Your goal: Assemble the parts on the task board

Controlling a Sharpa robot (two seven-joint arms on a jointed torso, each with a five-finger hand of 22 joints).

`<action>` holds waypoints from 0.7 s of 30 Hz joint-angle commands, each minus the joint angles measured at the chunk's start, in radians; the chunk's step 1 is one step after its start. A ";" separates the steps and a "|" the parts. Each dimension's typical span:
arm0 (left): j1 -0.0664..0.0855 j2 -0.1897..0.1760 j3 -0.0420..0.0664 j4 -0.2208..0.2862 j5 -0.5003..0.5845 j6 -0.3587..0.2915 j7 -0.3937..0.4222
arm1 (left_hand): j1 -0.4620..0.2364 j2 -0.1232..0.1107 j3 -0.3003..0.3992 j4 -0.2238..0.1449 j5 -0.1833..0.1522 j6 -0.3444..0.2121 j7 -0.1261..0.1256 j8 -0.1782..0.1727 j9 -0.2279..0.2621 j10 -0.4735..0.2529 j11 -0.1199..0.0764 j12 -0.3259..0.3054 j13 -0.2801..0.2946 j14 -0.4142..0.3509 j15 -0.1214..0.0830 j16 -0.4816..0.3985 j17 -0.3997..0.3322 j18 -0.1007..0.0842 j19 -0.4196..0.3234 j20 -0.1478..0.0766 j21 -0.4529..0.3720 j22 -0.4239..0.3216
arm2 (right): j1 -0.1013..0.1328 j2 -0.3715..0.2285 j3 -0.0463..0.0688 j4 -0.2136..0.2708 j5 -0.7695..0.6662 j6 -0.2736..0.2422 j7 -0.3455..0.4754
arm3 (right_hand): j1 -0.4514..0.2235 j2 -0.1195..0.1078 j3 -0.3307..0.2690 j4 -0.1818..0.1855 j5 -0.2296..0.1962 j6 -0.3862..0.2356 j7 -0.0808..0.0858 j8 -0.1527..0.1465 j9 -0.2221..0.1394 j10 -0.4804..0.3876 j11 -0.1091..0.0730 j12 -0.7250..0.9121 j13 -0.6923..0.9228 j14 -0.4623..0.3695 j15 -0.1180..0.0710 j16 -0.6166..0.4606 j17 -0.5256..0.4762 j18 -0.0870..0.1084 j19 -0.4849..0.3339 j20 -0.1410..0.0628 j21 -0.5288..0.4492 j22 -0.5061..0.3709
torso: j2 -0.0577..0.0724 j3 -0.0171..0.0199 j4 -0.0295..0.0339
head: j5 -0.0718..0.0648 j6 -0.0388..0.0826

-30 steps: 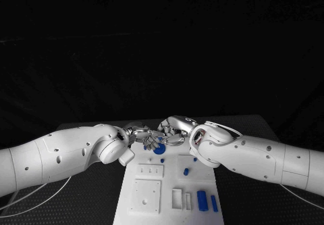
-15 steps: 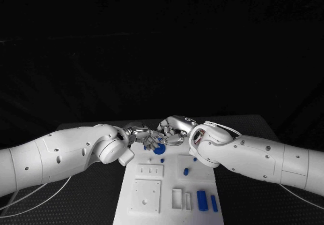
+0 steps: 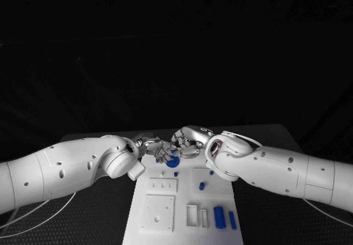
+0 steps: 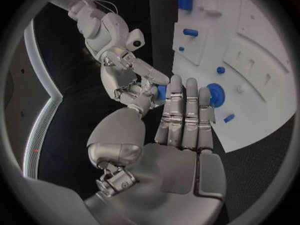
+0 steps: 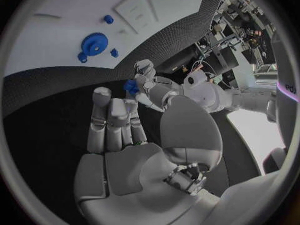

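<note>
The white task board (image 3: pixel 184 204) lies lengthwise in front of me. My left hand (image 3: pixel 151 146) and right hand (image 3: pixel 190 143) meet fingertip to fingertip above its far end. A small blue part (image 4: pixel 161 92) (image 5: pixel 131 86) sits pinched where the two hands touch, with fingers of both against it. Just below them a blue gear (image 3: pixel 173 162) (image 4: pixel 215 94) (image 5: pixel 94 44) lies flat on the board. The left hand's fingers (image 4: pixel 184 110) stretch straight out over the board edge beside the gear.
Small blue pegs (image 3: pixel 202 187) (image 3: pixel 176 174) stand mid-board. Two longer blue pieces (image 3: pixel 219 217) (image 3: pixel 232 219) lie at the near right corner. White raised blocks (image 3: pixel 163 185) and slots (image 3: pixel 193 215) cover the near half. Black table (image 3: pixel 272 138) surrounds the board.
</note>
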 commanded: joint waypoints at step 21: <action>0.001 0.001 0.002 -0.011 -0.098 -0.008 0.004 | 0.004 0.010 0.010 -0.017 0.037 0.023 -0.008 0.011 0.032 0.023 -0.008 0.017 0.019 0.017 -0.007 0.032 0.014 -0.005 -0.006 -0.020 0.021 -0.005 | -0.003 -0.025 -0.002 -0.030 0.076 -0.010 0.029 | -0.099 -0.106 -0.107 -0.005 0.010 -0.112 0.079 -0.109 -0.001 -0.057 0.047 -0.047 -0.021 -0.025 0.044 -0.028 -0.004 0.013 -0.026 0.007 -0.011 0.015 | 0.001 0.0010 -0.0004 | 0.005 -0.007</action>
